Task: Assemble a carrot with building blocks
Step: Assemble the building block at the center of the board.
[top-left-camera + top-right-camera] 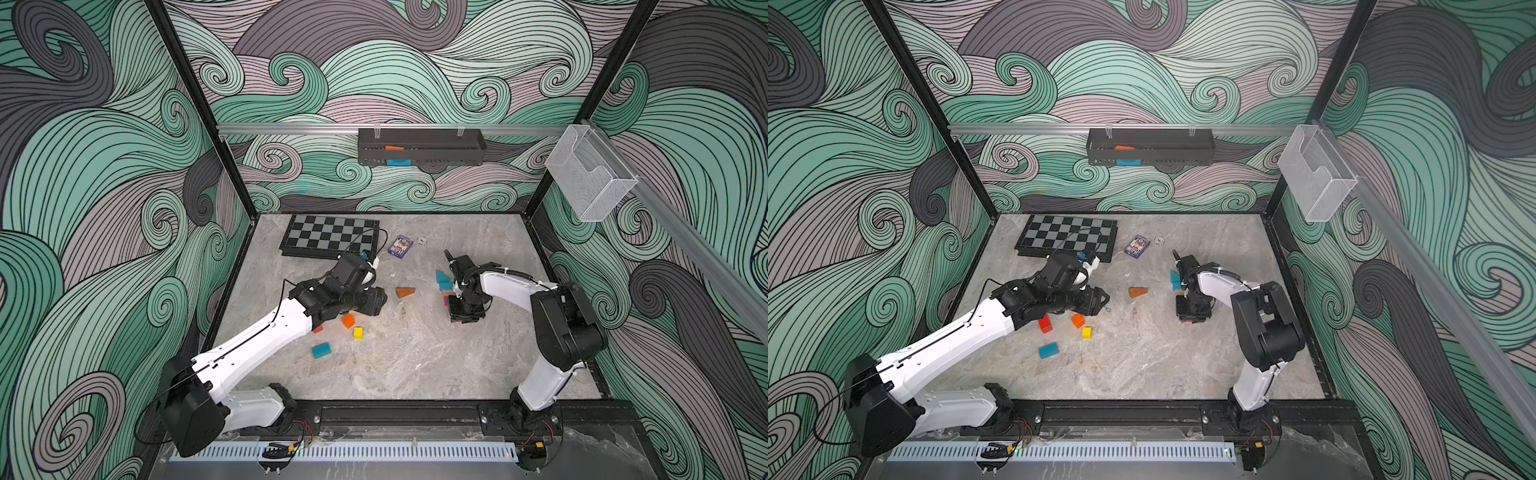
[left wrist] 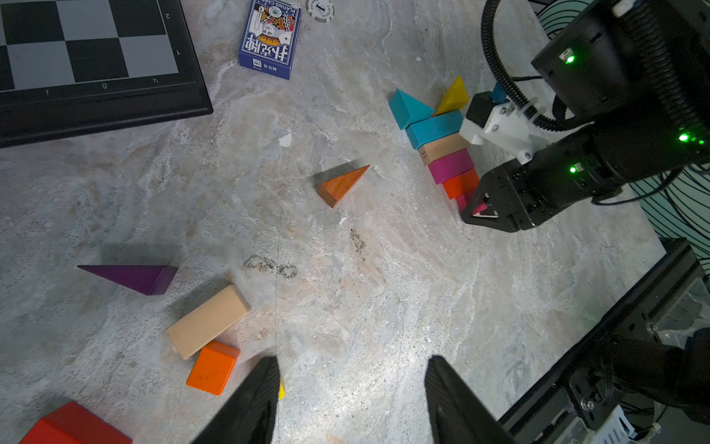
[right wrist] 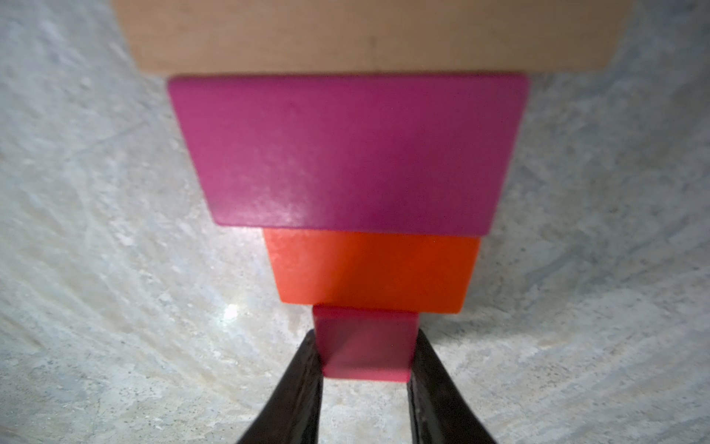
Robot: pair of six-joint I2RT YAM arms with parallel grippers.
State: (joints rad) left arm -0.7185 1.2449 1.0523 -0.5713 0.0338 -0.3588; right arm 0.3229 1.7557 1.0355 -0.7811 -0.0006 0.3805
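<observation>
The building blocks form a flat tapering row on the table: teal wedge [image 2: 407,107], yellow wedge [image 2: 455,94], teal cuboid [image 2: 436,128], beige block [image 3: 369,34], magenta block [image 3: 345,153], orange-red block [image 3: 372,269]. My right gripper [image 3: 365,336] is shut on a small crimson cube [image 3: 367,353] that touches the row's narrow end. My left gripper [image 2: 353,361] hangs open over bare table with nothing between its fingers. Loose blocks lie near it: brown-orange wedge [image 1: 405,292], purple wedge [image 2: 134,276], beige cuboid [image 2: 207,321], orange cube [image 1: 348,321], yellow cube [image 1: 358,332], teal cuboid [image 1: 321,350], red block [image 1: 1045,324].
A chessboard [image 1: 330,239] lies at the back left, with a purple card box [image 1: 400,246] and a poker chip [image 1: 422,240] beside it. A black tray [image 1: 449,151] on the back wall holds an orange and a teal block. A clear holder [image 1: 590,178] hangs at the right.
</observation>
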